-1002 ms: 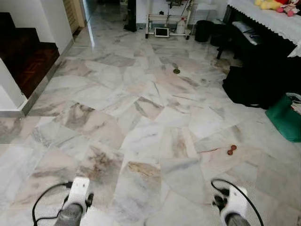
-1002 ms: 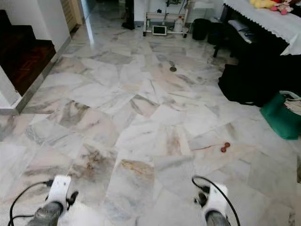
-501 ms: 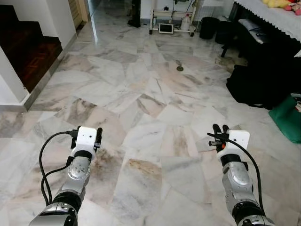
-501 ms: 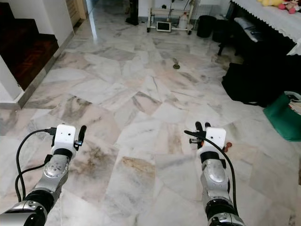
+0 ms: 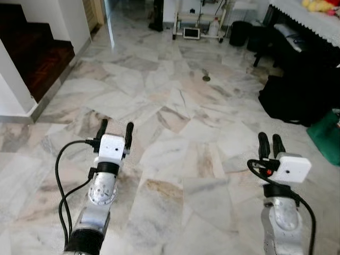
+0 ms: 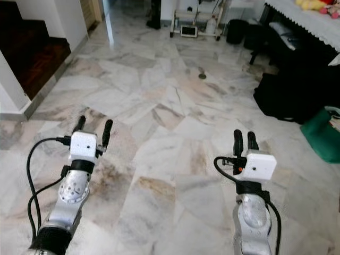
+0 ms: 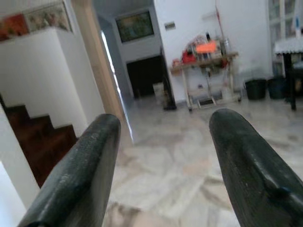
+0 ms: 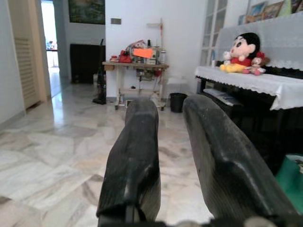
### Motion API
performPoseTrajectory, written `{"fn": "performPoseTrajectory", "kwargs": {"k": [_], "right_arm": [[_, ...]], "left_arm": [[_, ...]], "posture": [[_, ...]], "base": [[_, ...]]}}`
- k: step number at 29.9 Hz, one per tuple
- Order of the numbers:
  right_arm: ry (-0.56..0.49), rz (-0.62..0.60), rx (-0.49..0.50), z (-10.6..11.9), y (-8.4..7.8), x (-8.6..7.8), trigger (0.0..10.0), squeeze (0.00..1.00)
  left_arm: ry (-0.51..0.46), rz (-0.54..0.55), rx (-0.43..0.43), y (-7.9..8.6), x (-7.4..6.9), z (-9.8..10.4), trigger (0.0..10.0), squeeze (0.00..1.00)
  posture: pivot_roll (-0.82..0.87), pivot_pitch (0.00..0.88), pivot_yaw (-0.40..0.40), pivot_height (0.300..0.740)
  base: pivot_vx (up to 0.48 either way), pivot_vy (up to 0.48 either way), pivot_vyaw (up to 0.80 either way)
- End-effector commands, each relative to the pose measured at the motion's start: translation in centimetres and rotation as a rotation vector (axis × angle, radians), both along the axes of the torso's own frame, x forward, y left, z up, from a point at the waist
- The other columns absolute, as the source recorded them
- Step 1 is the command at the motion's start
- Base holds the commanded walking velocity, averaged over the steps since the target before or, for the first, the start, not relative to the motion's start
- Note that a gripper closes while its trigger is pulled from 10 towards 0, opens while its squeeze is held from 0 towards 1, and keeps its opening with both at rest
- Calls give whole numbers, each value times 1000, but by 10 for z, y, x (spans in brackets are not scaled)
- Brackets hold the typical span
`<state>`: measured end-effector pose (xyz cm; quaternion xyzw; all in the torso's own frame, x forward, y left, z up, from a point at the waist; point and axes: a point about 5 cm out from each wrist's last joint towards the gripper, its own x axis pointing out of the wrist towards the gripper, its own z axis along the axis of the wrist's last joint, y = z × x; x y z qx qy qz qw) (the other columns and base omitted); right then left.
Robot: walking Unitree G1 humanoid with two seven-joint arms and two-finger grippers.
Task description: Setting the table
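No tableware is in sight. Both arms are held out low over the marble floor (image 5: 175, 106). My left gripper (image 5: 115, 129) is open, its two black fingers wide apart with nothing between them. My right gripper (image 5: 270, 142) holds nothing, and its fingers stand close together with a narrow gap. In the left wrist view the left fingers (image 7: 80, 175) frame the hallway. The right wrist view looks past the right fingers (image 8: 135, 156) to a white lace cloth (image 8: 265, 82) with stuffed toys (image 8: 241, 54) on it.
Dark wooden stairs (image 5: 37, 58) and a white wall corner (image 5: 10, 90) lie to the left. A black bag (image 5: 287, 101) and a green bag (image 5: 326, 141) sit at the right by the cloth-covered dark furniture (image 5: 313, 16). A cluttered work table (image 5: 199, 24) and a black bin (image 5: 239, 32) stand at the far end.
Both arms have risen from the picture's bottom edge and stretched forward. The left fingers now stand wide apart. The view has shifted slightly.
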<state>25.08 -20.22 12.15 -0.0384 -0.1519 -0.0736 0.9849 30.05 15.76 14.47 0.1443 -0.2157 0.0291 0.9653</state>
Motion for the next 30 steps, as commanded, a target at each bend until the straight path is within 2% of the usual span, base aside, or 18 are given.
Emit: {"fn": "performPoseTrajectory", "kwargs": {"k": [1,4,7,12,15,16,18,20,23,25,28,30], "right_arm": [[10,8,0,5,3,-10,10000,0],[33,17,-1,4,6,-16,10000,0],[66,46,18,9,13,-27,10000,0],[19,35,36,25,16,-19,10000,0],[84,-62,91,21,8,-1,10000,0],[75,-74,162,25,8,2,10000,0],[71,-68,208,31,8,6,10000,0],[55,-46,200,38,11,10,10000,0],[129,-43,198,37,13,19,10000,0],[204,-65,243,34,13,27,10000,0],[320,-70,254,29,16,32,10000,0],[342,-64,257,28,17,33,10000,0]], "left_arm": [[-29,35,-48,6,-6,15,10000,0],[-39,43,-74,7,-9,23,10000,0],[-92,1,-70,1,-14,53,10000,0],[-100,-49,-64,-7,-11,67,10000,0],[42,-113,-157,-17,-1,55,10000,0],[89,-126,-199,-19,-1,52,10000,0],[121,-141,-230,-22,-1,50,10000,0],[158,-158,-249,-25,-2,49,10000,0],[285,-149,-269,-28,3,38,10000,0],[313,-176,-297,-31,8,41,10000,0],[355,-213,-349,-36,12,45,10000,0],[383,-216,-351,-37,13,44,10000,0]], "posture": [[102,0,-77,740],[105,0,-81,740],[111,0,-86,740],[108,0,-84,740],[107,0,-83,740],[110,0,-83,740],[110,0,-83,740],[116,0,-91,740],[120,0,-93,740],[123,0,-99,740],[120,0,-98,740],[121,0,-98,740]], "base": [[0,0,0],[0,0,0],[0,0,0],[0,0,0],[0,0,0],[0,0,0],[0,0,0],[0,0,0],[0,0,0],[0,0,0],[0,0,0],[0,0,0]]}}
